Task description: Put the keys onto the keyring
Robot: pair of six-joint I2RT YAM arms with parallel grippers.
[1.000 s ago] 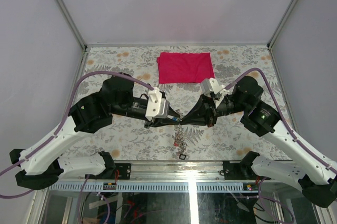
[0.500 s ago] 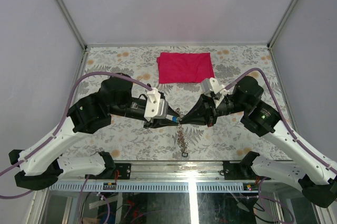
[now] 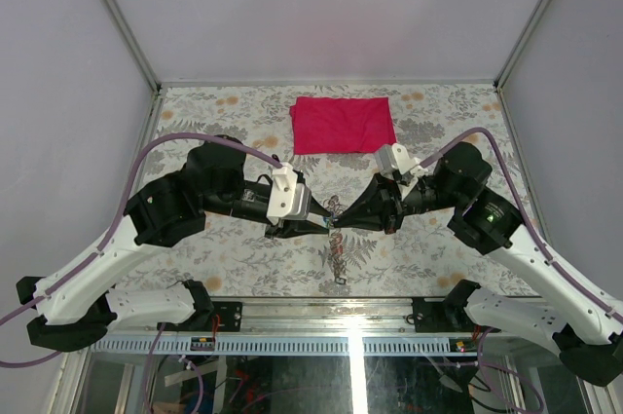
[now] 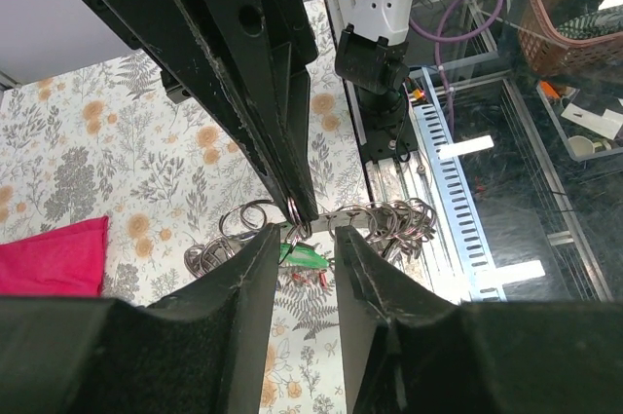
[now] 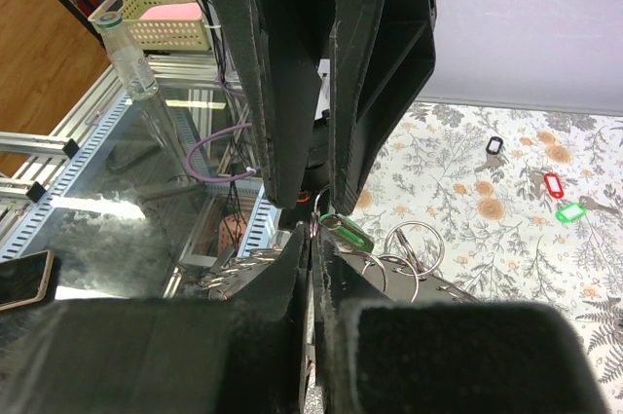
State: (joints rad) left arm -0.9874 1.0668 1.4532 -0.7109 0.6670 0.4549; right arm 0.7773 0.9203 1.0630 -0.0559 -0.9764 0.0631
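The keys (image 3: 337, 256) hang bunched over the middle of the table, where your grippers meet. Your left gripper (image 4: 304, 241) stands narrowly apart around a green tag (image 5: 343, 231); you cannot tell if it grips. Your right gripper (image 5: 311, 239) is pinched shut.

left pincer (image 4: 310, 244): jaws slightly apart | right pincer (image 5: 311, 239): closed | both angled inward, tips meeting

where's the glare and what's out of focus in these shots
Top external: a white glare streak runs down the dark glass panel below the arm bases, lighting otherwise even. Left wrist: the left gripper is blurred up close, the silver metal rings beyond it sharp. Right wrist: the right gripper is a soft black mass, the green-tagged key in focus.
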